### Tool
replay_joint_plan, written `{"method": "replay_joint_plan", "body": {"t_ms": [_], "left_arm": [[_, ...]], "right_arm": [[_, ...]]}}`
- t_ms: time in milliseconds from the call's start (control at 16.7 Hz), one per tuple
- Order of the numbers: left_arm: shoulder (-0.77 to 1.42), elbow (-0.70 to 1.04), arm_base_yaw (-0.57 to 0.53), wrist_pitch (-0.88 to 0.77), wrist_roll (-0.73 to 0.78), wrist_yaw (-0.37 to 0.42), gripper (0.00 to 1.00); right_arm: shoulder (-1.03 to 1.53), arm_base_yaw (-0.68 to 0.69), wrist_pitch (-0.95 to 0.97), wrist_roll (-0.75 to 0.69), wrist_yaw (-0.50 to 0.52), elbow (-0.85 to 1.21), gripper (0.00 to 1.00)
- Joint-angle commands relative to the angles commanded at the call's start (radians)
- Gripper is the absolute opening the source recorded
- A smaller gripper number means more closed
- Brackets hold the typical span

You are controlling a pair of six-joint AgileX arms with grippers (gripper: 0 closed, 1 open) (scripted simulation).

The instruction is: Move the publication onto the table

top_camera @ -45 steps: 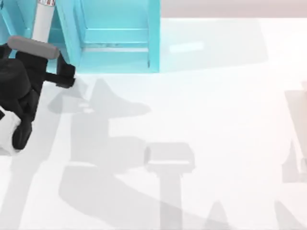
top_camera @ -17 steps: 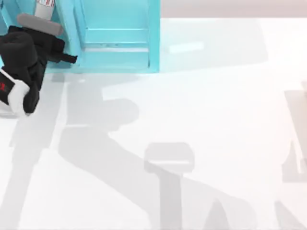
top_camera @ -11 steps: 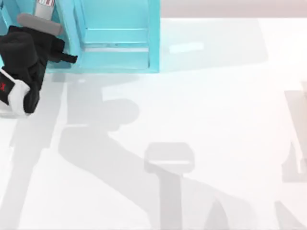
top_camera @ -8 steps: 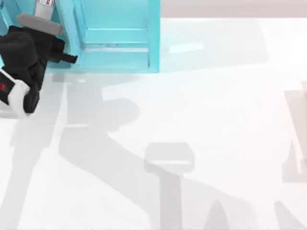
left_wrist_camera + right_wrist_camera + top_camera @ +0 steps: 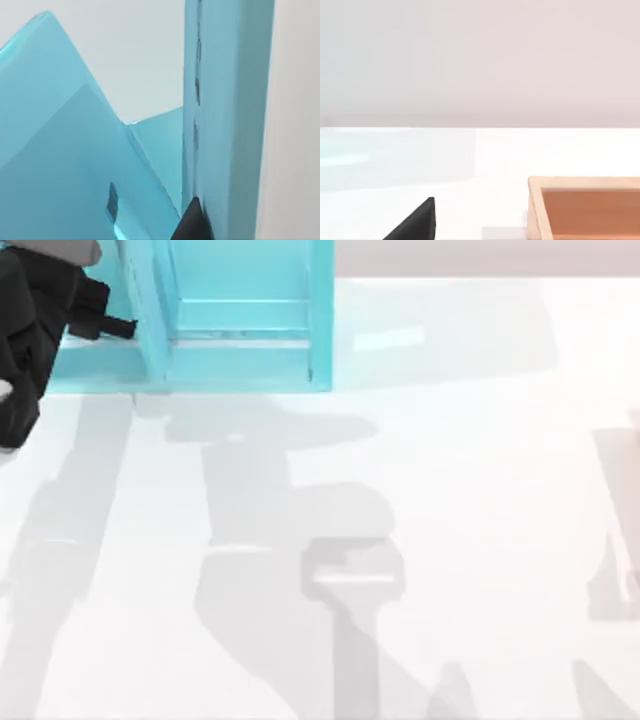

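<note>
My left gripper [image 5: 108, 327] is at the table's far left back, reaching into the left compartment of the teal shelf [image 5: 240, 365]. In the left wrist view one black fingertip [image 5: 192, 222] rests against a tall teal slab [image 5: 230, 100]. I cannot tell whether that slab is the publication or a shelf wall. A pale strip [image 5: 240, 340] runs across the shelf's right compartment. The white table [image 5: 450, 490] spreads out in front of the shelf. My right gripper [image 5: 415, 225] is parked low over the table, with a single dark tip showing.
An open tan box [image 5: 585, 210] stands on the table close to the right gripper. Grey arm shadows [image 5: 290, 540] lie across the middle of the table. The shelf's right wall [image 5: 320, 320] ends near the middle of the back edge.
My left arm has moved toward the back, deeper into the shelf's left compartment, and now sits higher at the top view's left edge. Its shadow has shifted right across the table.
</note>
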Motion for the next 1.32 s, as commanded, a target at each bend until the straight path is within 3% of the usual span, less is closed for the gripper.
{"method": "replay_joint_plan", "body": {"t_ms": [360,600,1080,1320], "left_arm": [[-0.564,-0.200,-0.018,-0.305,-0.002,-0.023,0.00],[-0.776,-0.293,-0.030,-0.452,-0.001,-0.031,0.00],[-0.819,-0.318,-0.029,-0.489,0.000,-0.033,0.00],[-0.803,-0.293,-0.072,-0.504,-0.089,-0.050,0.00]], "right_arm": [[0.000,0.000,0.000,0.000,0.000,0.000,1.00],[0.000,0.000,0.000,0.000,0.000,0.000,1.00],[0.000,0.000,0.000,0.000,0.000,0.000,1.00],[0.000,0.000,0.000,0.000,0.000,0.000,1.00]]}}
